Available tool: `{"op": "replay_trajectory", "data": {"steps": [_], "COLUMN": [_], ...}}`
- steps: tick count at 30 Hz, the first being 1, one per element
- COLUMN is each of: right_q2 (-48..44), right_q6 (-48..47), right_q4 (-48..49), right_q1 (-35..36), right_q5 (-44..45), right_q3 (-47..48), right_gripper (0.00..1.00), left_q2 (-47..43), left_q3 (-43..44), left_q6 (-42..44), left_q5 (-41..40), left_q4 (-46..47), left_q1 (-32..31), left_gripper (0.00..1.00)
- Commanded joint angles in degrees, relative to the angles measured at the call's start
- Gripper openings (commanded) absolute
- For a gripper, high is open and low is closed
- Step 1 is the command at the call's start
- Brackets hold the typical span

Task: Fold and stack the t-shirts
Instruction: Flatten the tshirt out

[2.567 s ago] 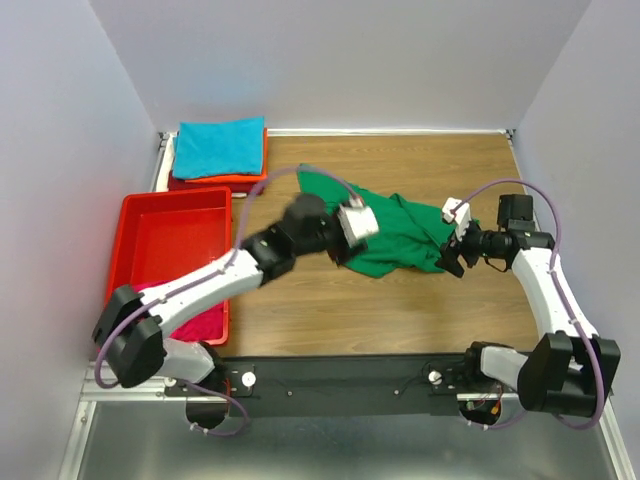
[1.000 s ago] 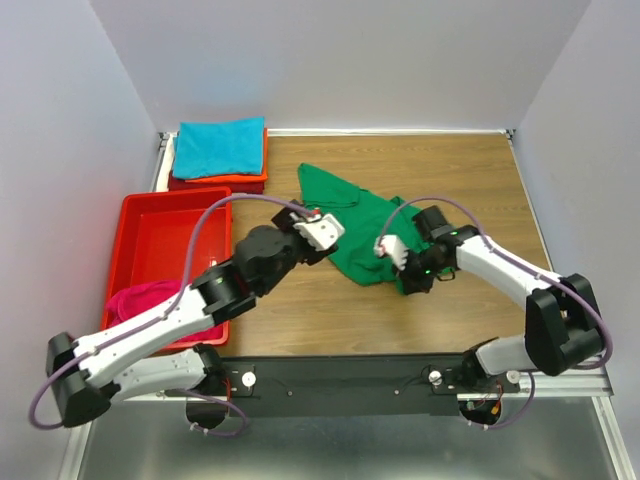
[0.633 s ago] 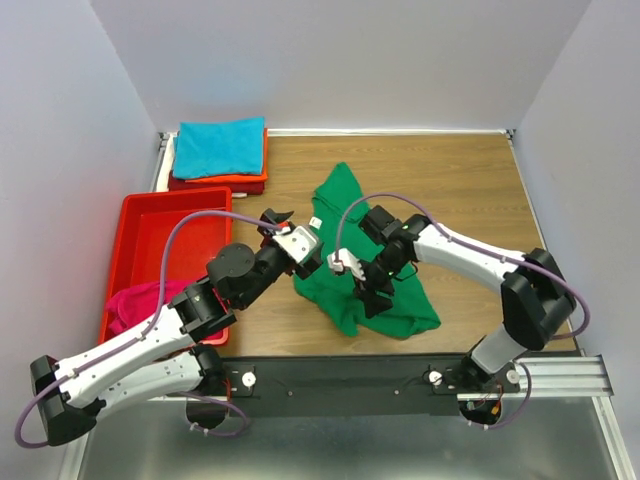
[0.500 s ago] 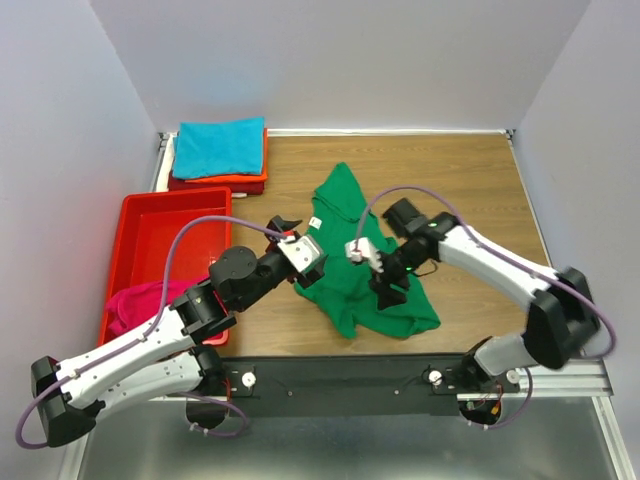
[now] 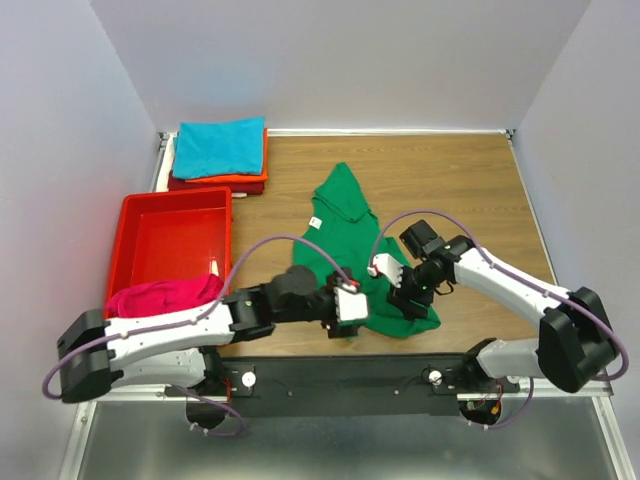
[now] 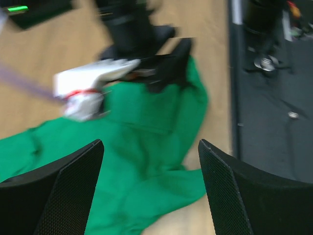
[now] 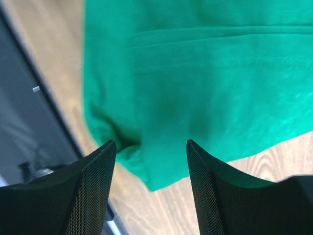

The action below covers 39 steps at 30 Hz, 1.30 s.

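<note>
At table centre, running toward the front edge, the crumpled green cloth t-shirt (image 5: pixel 345 225) is laid out, unfolded. A small white neck label (image 5: pixel 314 223) is seen on its left side. Left jaws are held wide open well above the shirt's front-left hem, nothing gripped. Right jaws are parted over the shirt's front-right part, cloth lying flat beneath, nothing gripped. Both sets of jaws are positioned near each other by the front edge. At the back-left corner a folded stack is seen: teal t-shirt (image 5: pixel 218 147) on top, orange t-shirt (image 5: pixel 240 179) and dark red t-shirt (image 5: pixel 215 186) edges showing under it. Along the left edge the rigid red plastic tray (image 5: pixel 170 240) is placed. The magenta t-shirt (image 5: pixel 165 295) is bunched at its front end.
</note>
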Motion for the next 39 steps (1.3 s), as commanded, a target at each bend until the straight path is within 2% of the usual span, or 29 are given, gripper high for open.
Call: {"op": "replay_trajectory", "data": {"steps": [1, 6, 8, 10, 11, 13, 16, 18, 19, 21, 27, 29, 32, 34, 35, 36, 37, 39], "right_q2": [2.8, 3.9, 3.6, 3.3, 2.8, 0.7, -2.4, -3.2, -3.2, -3.0, 3.8, 5.8, 6.7, 3.1, 1.3, -2.1, -3.8, -6.2], "right_q6": [2.3, 3.7, 4.8, 5.6, 7.0, 7.7, 8.1, 7.7, 7.6, 8.1, 13.7, 14.6, 13.8, 12.3, 9.9, 8.6, 6.9, 0.1], "right_q4": [6.8, 9.3, 10.9, 12.0, 12.4, 13.1, 14.5, 16.2, 17.1, 20.5, 29.9, 33.4, 33.6, 33.4, 32.9, 31.4, 29.6, 25.4], "right_q1": [0.8, 1.0, 1.0, 0.9, 0.9, 0.4, -4.8, -14.1, -14.1, -20.9, -31.6, -34.8, -40.4, -40.6, -40.5, -40.6, -40.6, -40.6], "right_q5": [4.0, 5.2, 7.3, 9.7, 11.2, 12.2, 13.1, 13.9, 13.9, 14.7, 23.9, 26.5, 23.5, 20.9, 18.6, 14.4, 11.3, 4.3], "right_q3": [-0.1, -2.5, -3.6, -3.7, -3.2, -2.3, 0.9, 4.0, 4.9, 6.6, 8.6, 8.6, 8.7, 7.1, 6.4, 5.3, 5.0, 4.3], "right_gripper": [0.66, 0.64, 0.55, 0.4, 0.19, 0.01, 0.01, 0.01, 0.01, 0.01, 0.01, 0.25, 0.62, 0.68, 0.75, 0.77, 0.84, 0.89], "left_q2": [7.0, 11.1, 11.2, 10.4, 10.0, 8.9, 7.7, 8.0, 8.0, 9.3, 13.3, 14.6, 15.8, 16.7, 16.9, 17.7, 18.2, 19.0], "left_q3": [3.0, 3.6, 3.4, 2.7, 1.8, 0.9, -0.6, -1.7, -1.7, -1.2, -0.2, 0.0, 0.6, 0.9, 1.1, 1.5, 1.8, 2.7], "left_q6": [-5.0, -8.7, -9.2, -8.8, -8.3, -7.2, -6.1, -4.9, -4.9, -4.2, -1.5, -0.8, -0.4, -0.4, -0.2, 0.0, 0.3, 1.1], "left_q5": [-5.1, -9.6, -10.6, -11.2, -11.2, -13.5, -14.5, -15.7, -15.7, -16.8, -18.0, -18.3, -18.7, -18.5, -18.4, -18.6, -18.4, -18.5], "left_q4": [0.0, -0.8, -0.8, -0.3, 0.2, 0.6, 1.2, 2.1, 2.1, 1.6, 1.7, 1.6, 1.5, 1.4, 1.3, 1.3, 1.0, 0.8], "left_q1": [-4.7, -9.7, -10.9, -11.2, -11.3, -11.3, -11.3, -11.3, -11.3, -11.2, -11.2, -11.2, -11.2, -11.2, -11.2, -11.2, -11.2, -11.2], "left_gripper": [0.86, 0.86, 0.86, 0.86, 0.86, 0.86, 0.87, 0.87, 0.87, 0.87, 0.88, 0.88, 0.88, 0.88, 0.88, 0.88, 0.88, 0.88]}}
